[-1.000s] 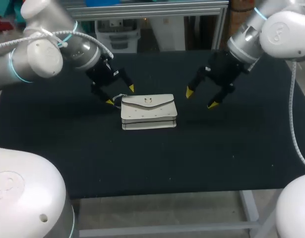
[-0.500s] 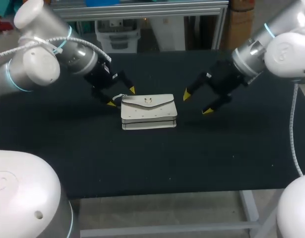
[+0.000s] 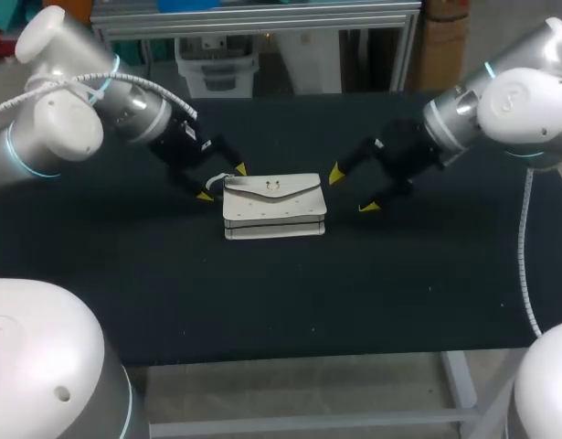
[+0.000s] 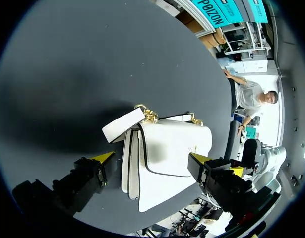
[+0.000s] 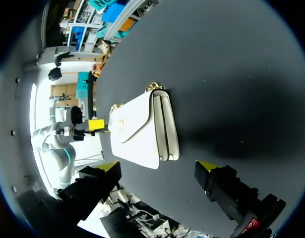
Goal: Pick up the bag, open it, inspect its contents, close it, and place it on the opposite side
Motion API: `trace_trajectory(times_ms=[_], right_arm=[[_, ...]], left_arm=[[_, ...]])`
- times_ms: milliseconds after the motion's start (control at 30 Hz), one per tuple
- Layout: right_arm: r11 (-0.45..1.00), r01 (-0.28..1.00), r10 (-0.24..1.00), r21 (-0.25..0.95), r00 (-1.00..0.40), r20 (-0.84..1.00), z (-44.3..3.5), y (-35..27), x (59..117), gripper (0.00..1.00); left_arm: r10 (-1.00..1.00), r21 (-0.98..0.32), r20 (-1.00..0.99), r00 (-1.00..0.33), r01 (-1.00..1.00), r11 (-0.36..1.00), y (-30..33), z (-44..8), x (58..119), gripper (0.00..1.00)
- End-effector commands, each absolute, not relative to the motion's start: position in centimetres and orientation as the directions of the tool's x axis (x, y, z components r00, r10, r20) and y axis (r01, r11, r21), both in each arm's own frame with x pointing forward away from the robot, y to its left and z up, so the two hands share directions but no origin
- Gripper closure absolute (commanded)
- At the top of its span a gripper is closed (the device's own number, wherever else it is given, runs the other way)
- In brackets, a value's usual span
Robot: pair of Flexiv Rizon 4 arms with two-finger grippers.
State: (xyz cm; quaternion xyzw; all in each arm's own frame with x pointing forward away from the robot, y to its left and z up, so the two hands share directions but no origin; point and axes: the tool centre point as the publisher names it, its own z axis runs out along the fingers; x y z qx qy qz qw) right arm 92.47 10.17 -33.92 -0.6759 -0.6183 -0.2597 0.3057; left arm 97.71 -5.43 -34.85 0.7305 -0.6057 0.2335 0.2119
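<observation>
In the head view the white flap handbag [image 3: 274,206] lies flat on the black bench [image 3: 399,293], flap up and shut. The left pincer [image 3: 222,183] sits at the bag's left end and the right pincer [image 3: 352,190] just off its right end. Both are spread open and grip nothing, likely squared up to take the bag from both ends.

In the left wrist view the open left pincer [image 4: 151,158] straddles the handbag [image 4: 167,163]. Ahead of the bag, a white strap tab [image 4: 122,125] and a gold chain [image 4: 148,115] stick out, probably the intended hold.

In the right wrist view the handbag [image 5: 142,129] lies just ahead of the open right pincer [image 5: 158,165], clear of both fingers.

No writing is legible on the bag, only a small gold clasp.
</observation>
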Motion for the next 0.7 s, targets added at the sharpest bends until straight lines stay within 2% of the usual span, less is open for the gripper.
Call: trace_trajectory(times_ms=[33, 700], right_arm=[[-0.022, 0.994, 0.659, -0.111, 0.098, 0.746, -34.51, 10.75, 93.74, 0.00], [-0.015, 0.994, 0.628, -0.108, 0.094, 0.773, -34.32, 11.68, 94.69, 0.00]], left_arm=[[-0.757, 0.054, 0.635, 0.154, -0.986, -0.156, -4.88, -35.38, 98.09, 0.00], [-0.731, 0.087, 0.664, 0.157, -0.987, -0.134, -5.13, -35.47, 98.50, 0.00]])
